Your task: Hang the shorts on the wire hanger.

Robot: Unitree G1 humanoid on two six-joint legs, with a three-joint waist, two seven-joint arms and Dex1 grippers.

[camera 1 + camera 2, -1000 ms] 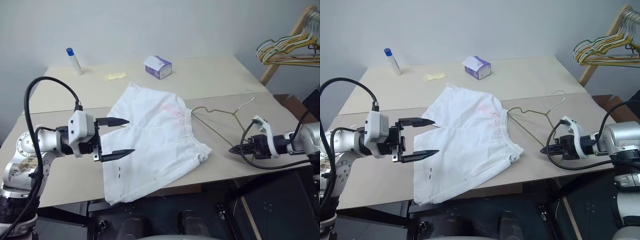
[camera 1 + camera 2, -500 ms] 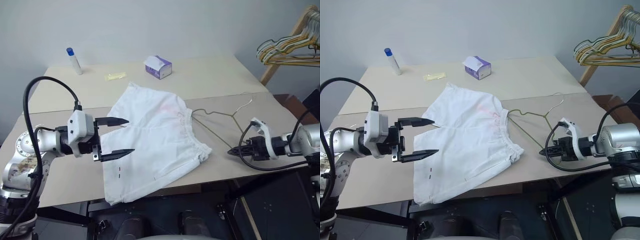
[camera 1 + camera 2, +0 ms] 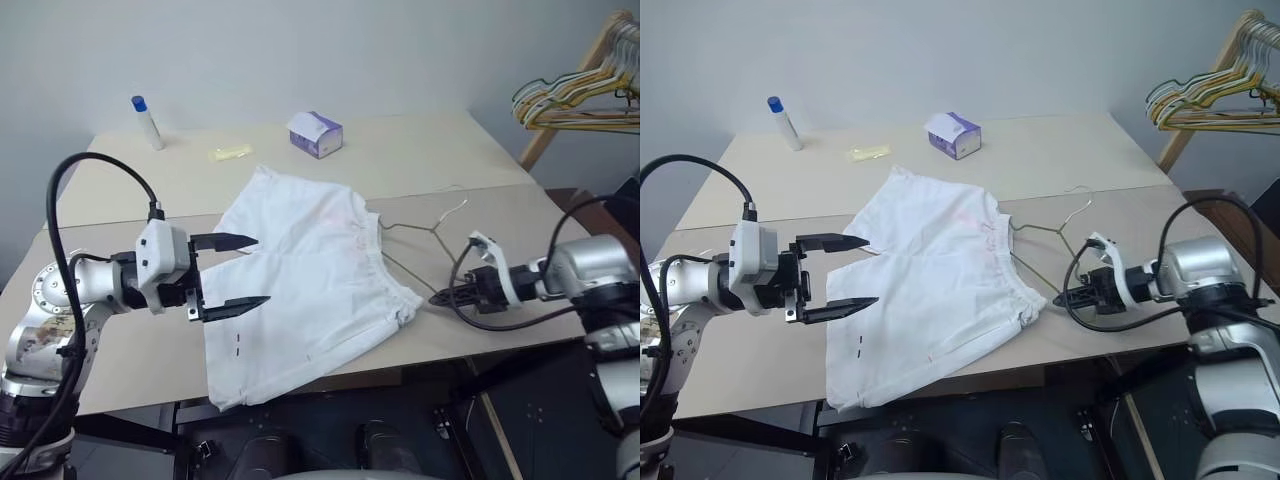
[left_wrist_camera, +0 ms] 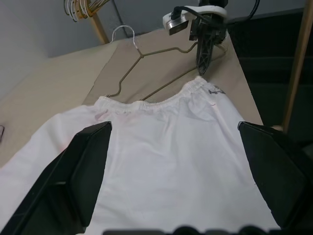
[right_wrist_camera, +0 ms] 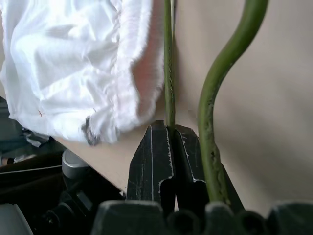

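The white shorts [image 3: 310, 270] lie flat on the table, with the gathered waistband toward the right. The olive-green wire hanger [image 3: 420, 226] lies on the table just right of the waistband, its hook pointing away to the far right. My right gripper [image 3: 437, 297] is shut on the hanger's lower wire [image 5: 168, 73], close beside the waistband corner [image 5: 98, 127]. My left gripper [image 3: 260, 270] hovers open over the left leg of the shorts, with nothing between its fingers [image 4: 83, 171].
A purple-white tissue box [image 3: 316, 134], a blue-capped tube [image 3: 148, 122] and a small yellow item [image 3: 230, 152] sit at the back of the table. A bunch of hangers [image 3: 575, 90] hangs on a wooden rail at the far right. The table's front edge [image 3: 420, 360] runs near the shorts.
My right gripper has moved left toward the waistband, dragging the wire hanger with it; the hook has shifted left. The left gripper and the shorts have stayed in place.
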